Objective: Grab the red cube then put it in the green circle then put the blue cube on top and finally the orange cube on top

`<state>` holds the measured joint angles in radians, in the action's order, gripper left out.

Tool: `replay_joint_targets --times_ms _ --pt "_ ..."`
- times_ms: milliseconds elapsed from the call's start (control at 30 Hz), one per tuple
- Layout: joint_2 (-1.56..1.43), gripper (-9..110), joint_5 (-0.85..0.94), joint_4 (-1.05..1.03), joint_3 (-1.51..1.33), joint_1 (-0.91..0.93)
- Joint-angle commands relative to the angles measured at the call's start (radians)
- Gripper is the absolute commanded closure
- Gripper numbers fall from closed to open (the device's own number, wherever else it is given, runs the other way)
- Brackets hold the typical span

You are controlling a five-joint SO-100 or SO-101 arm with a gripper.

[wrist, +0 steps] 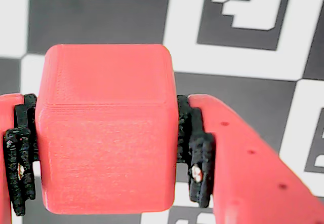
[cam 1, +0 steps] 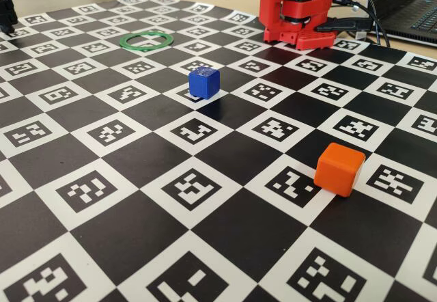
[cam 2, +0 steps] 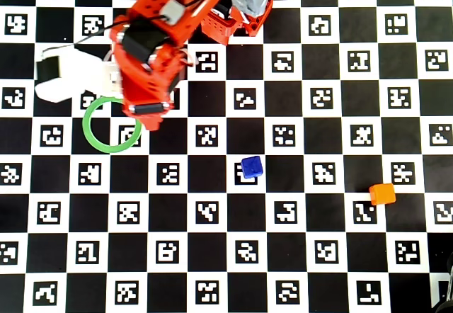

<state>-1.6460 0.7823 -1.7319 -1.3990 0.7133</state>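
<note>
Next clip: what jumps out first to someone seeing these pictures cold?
The wrist view is filled by the red cube, clamped between the end effector's black pads. Overhead, the red arm hangs beside the green ring, partly covering its edge. The blue cube and orange cube sit apart on the checkered mat.

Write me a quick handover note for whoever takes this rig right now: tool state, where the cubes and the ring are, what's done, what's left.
Tool: shut on the red cube, carried above the board; in the overhead view the arm reaches over the green circle's right edge.
Green circle: empty as far as can be seen.
Blue cube: loose on the board near the middle.
Orange cube: loose, to the right in the overhead view.
Done: red cube picked up.
Left: set red in the circle, then stack blue, then orange.
</note>
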Motion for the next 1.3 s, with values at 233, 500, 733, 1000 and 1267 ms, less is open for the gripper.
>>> replay_joint_targets --times_ms 233,500,733,1000,1267 --pt "0.057 98 0.057 0.195 -0.032 0.118" --pt "0.101 98 0.106 0.322 -0.156 0.143" --pt "0.144 98 0.138 0.48 -0.247 0.169" --pt "0.176 98 0.178 0.64 -0.347 0.189" --pt "0.196 98 0.178 0.706 -0.399 0.186"
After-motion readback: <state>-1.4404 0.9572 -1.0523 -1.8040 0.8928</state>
